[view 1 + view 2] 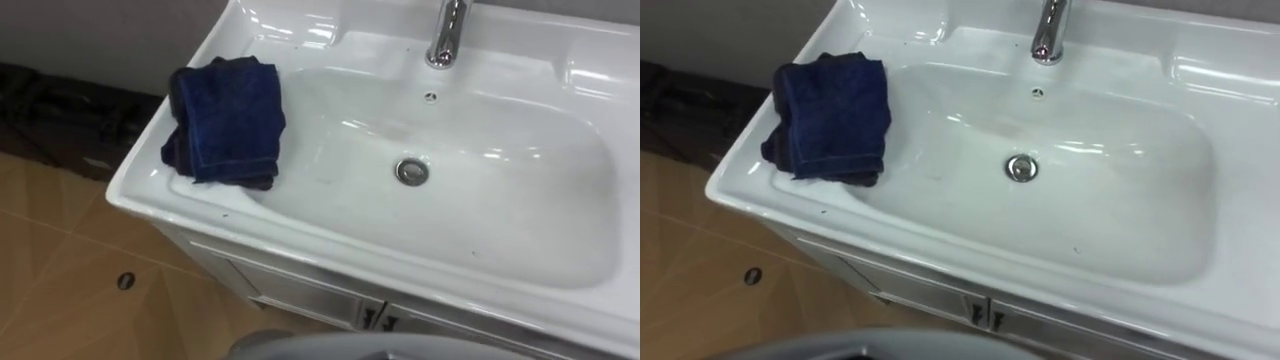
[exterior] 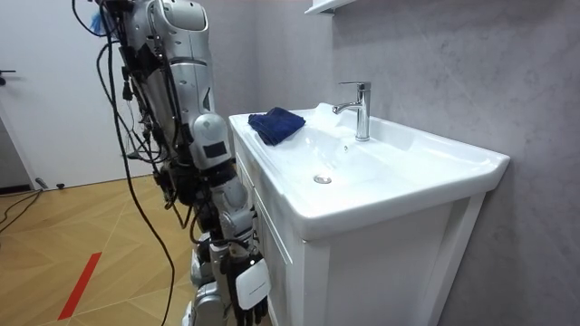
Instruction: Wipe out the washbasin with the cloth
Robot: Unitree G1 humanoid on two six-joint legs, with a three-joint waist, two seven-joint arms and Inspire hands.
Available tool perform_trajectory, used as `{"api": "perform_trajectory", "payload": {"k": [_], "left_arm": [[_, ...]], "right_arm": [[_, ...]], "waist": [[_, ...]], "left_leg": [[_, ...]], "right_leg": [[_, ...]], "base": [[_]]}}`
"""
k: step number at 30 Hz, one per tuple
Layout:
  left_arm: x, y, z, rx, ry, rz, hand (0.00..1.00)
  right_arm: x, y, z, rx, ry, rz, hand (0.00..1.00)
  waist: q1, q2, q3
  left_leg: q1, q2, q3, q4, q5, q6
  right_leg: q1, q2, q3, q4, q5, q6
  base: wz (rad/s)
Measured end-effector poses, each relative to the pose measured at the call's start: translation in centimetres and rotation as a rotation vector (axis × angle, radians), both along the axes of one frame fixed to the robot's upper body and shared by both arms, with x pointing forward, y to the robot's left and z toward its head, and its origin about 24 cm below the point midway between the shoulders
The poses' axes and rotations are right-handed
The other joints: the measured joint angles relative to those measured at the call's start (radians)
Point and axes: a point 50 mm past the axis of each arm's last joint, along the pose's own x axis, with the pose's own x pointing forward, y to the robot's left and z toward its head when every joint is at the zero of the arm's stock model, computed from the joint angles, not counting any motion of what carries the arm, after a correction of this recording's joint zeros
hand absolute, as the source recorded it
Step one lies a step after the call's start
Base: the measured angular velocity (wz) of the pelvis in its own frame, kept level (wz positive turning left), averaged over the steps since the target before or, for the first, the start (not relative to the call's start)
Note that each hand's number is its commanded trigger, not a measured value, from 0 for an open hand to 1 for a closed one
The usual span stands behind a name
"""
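A folded dark blue towel [image 1: 228,120] lies on the white basin's left rim [image 1: 140,185], its right edge hanging over into the bowl. The bowl is bare, with a chrome drain [image 1: 411,171] in its middle and a chrome faucet [image 1: 447,35] at the back. In the room view I stand close against the front of the basin cabinet [image 2: 299,263], with the towel [image 2: 276,123] at the far end of the basin. My right arm hangs straight down beside the cabinet, and my right hand [image 2: 245,301] is low, well below the basin's rim.
White cabinet doors [image 1: 300,295] sit under the basin. Left of it is wooden floor with a small round floor fitting [image 1: 125,281], and dark stuff [image 1: 60,115] lies along the wall. A grey wall stands behind the faucet.
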Motion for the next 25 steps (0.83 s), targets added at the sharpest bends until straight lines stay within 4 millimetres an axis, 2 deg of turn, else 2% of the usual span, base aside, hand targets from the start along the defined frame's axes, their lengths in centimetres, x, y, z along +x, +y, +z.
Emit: {"api": "perform_trajectory", "payload": {"k": [3,8,12,13,14,25], "left_arm": [[2.3,-0.5,-0.2,-0.038,-0.011,-0.135,0.0],[3.4,-1.1,-0.3,-0.094,0.0,-0.233,0.0],[3.1,-1.2,-0.4,-0.143,0.016,-0.245,0.0],[2.9,-1.2,-0.4,-0.149,0.019,-0.243,0.0],[2.8,-1.2,-0.4,-0.158,0.028,-0.243,0.0],[3.0,-1.5,-0.5,-0.182,0.066,-0.343,0.0]], "right_arm": [[0.0,0.1,0.0,0.005,0.023,0.046,0.0],[-0.3,1.4,-0.4,0.038,0.052,0.046,0.0],[-0.7,1.9,-0.5,0.07,0.076,0.038,0.0],[-0.7,1.9,-0.5,0.072,0.077,0.039,0.0],[-0.7,1.9,-0.5,0.074,0.079,0.041,0.0],[0.5,2.0,-0.5,0.095,0.063,0.078,0.0]], "waist": [[-0.012,-0.006,0.0014],[-0.027,-0.014,0.0036],[-0.028,-0.016,0.0028],[-0.028,-0.012,0.0058],[-0.028,-0.012,0.0054],[-0.034,-0.01,0.0037]], "left_leg": [[0.001,-0.002,0.008,0.0,0.0,0.002],[0.007,0.004,0.029,-0.017,-0.004,0.002],[0.019,0.004,0.043,-0.03,-0.004,0.003],[0.021,0.004,0.046,-0.031,-0.005,0.004],[0.022,0.005,0.054,-0.034,-0.005,0.004],[0.019,0.008,0.056,-0.028,-0.008,0.005]], "right_leg": [[-0.009,-0.001,0.011,0.003,0.005,0.005],[-0.021,0.0,0.028,0.018,0.006,0.006],[-0.026,-0.002,0.039,0.016,0.008,0.008],[-0.026,-0.002,0.045,0.016,0.008,0.008],[-0.025,-0.002,0.054,0.017,0.008,0.008],[-0.026,-0.001,0.054,0.021,0.009,0.007]], "base": [[-0.09],[-0.11],[-0.1],[-0.17],[-0.14],[-0.01]]}}
